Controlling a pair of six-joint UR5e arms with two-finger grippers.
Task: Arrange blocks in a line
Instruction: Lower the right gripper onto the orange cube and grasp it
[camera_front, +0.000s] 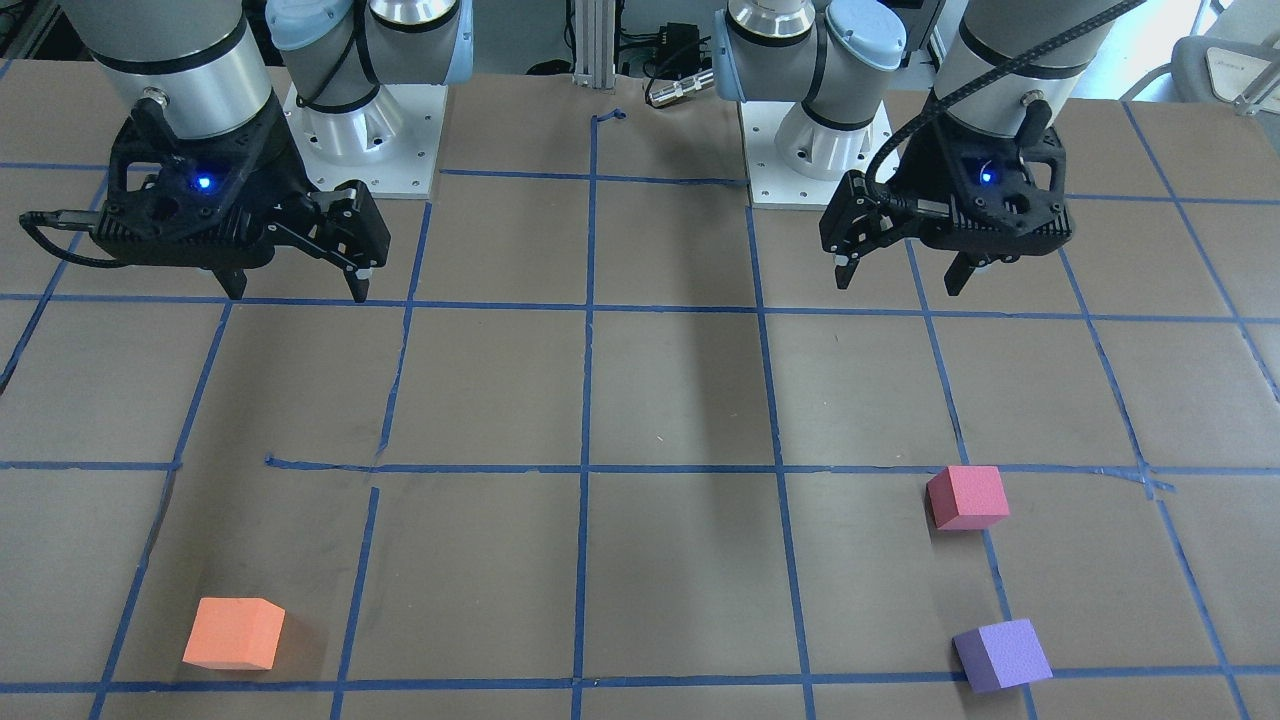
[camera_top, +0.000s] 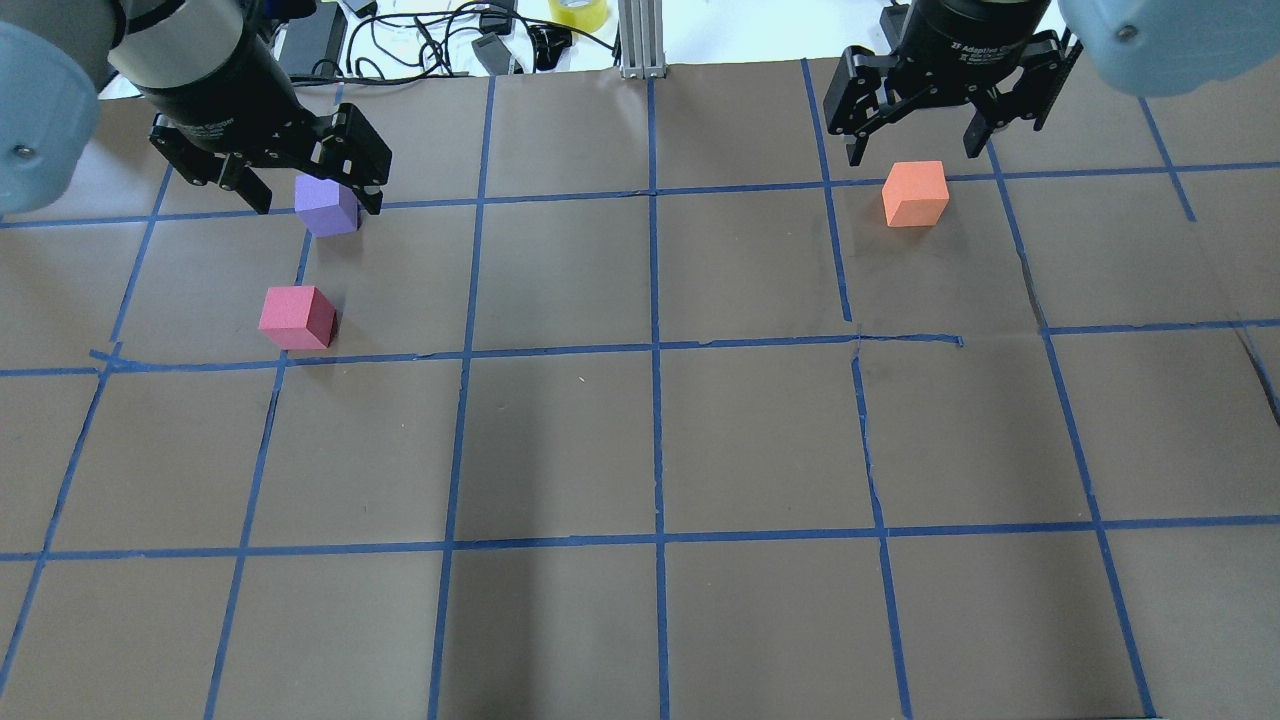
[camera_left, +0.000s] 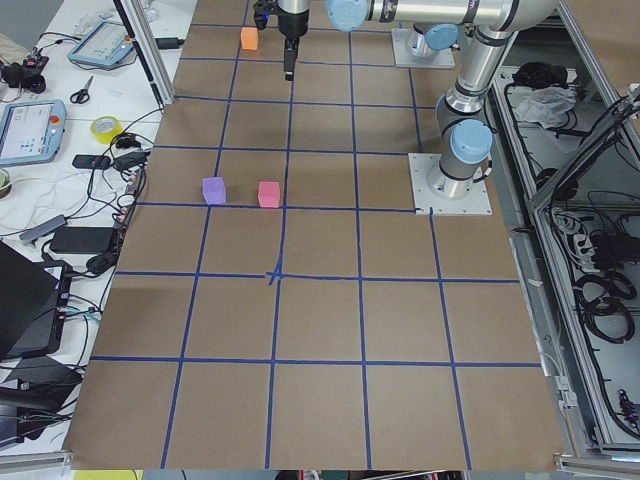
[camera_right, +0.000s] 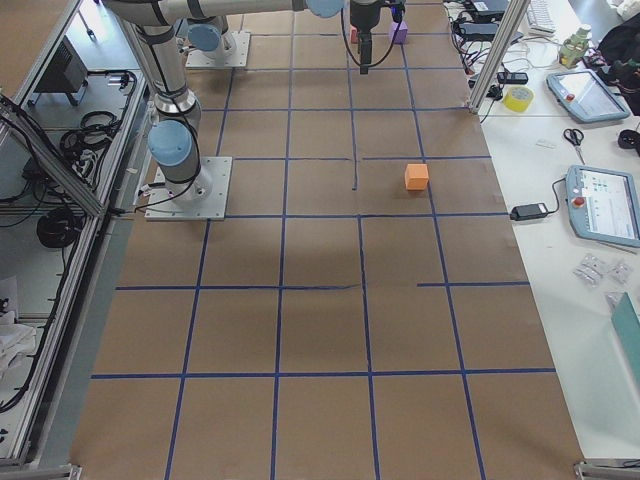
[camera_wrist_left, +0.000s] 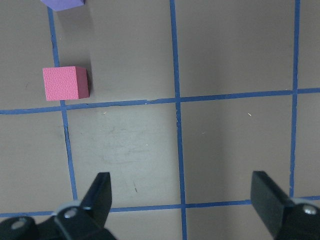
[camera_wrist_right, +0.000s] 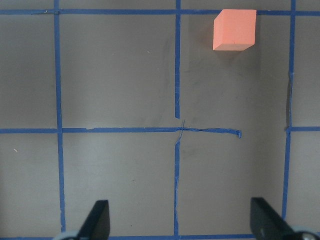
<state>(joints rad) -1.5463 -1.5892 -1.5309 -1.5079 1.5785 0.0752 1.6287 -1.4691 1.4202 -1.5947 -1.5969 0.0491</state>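
Three blocks lying loose on the brown table (camera_front: 680, 400), gridded with blue tape (camera_front: 588, 400), and no line formed.

Front-facing view:
- Orange block (camera_front: 234, 633) at lower left, alone inside its grid square, well apart from the other two.
- Pinkish-red block (camera_front: 967, 497) right of centre in the lower half, just under a horizontal tape strip.
- Purple block (camera_front: 1002, 654) at lower right, just above the bottom tape strip. Below the pinkish-red one, near it, not touching.
- Both of those sitting along the same vertical tape strip.

Left gripper (camera_front: 900, 282) at upper right of that view, raised off the table, jaws spread wide, nothing between them. Well apart from the pinkish-red and purple blocks. Left wrist view agrees: bare table between the jaws, pinkish-red block at upper left, purple one clipped by the top edge.

Right gripper (camera_front: 298, 292) at upper left of the front-facing view, also raised, jaws spread, holding nothing. Right wrist view puts the orange block at upper right, far from the jaw tips at the bottom corners.
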